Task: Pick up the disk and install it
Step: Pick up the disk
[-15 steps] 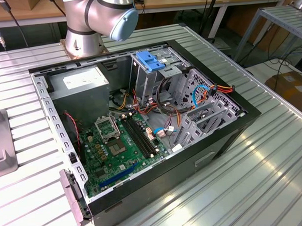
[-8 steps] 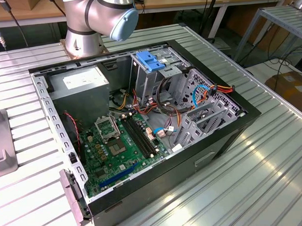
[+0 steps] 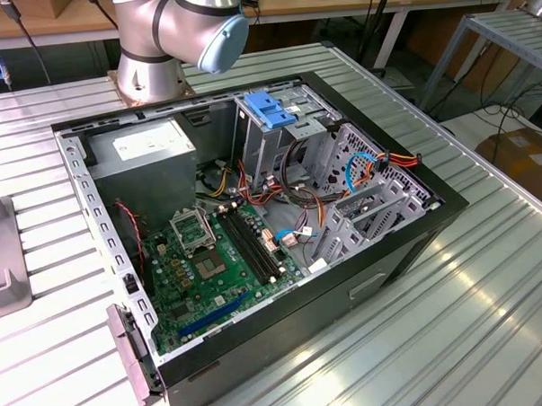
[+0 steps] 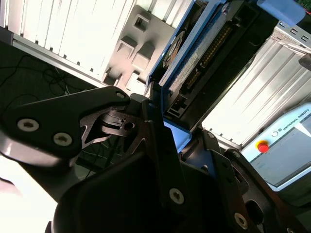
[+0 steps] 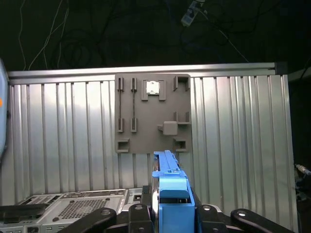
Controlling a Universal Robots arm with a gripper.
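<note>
We saw the gripper (image 5: 171, 213) clamped on the disk (image 5: 170, 187), with the fingers (image 5: 137, 216) on either side of it. The disk was held edge-on, its blue rail facing the camera in the first wrist view. The disk hung much higher than the grey fixture plate (image 5: 146, 116), roughly lined up with the plate's middle. It wasn't touching the plate.

The plate lay flat on the ribbed metal table (image 5: 233, 145), close to the table's edge.

In the second wrist view the disk (image 4: 192, 63) showed its board side and a connector row, with the blue rail along one long edge and the plate behind it. A pendant with a red button (image 4: 262, 145) lay well off to one side of the plate.

In the exterior view the open computer case (image 3: 395, 251) lay on its side on the table. It held the motherboard (image 3: 202, 278), the grey power-supply box (image 3: 143, 159) and a blue plastic tab (image 3: 269, 109) atop the drive cage. The arm's base (image 3: 152, 55) stood just behind the case.
</note>
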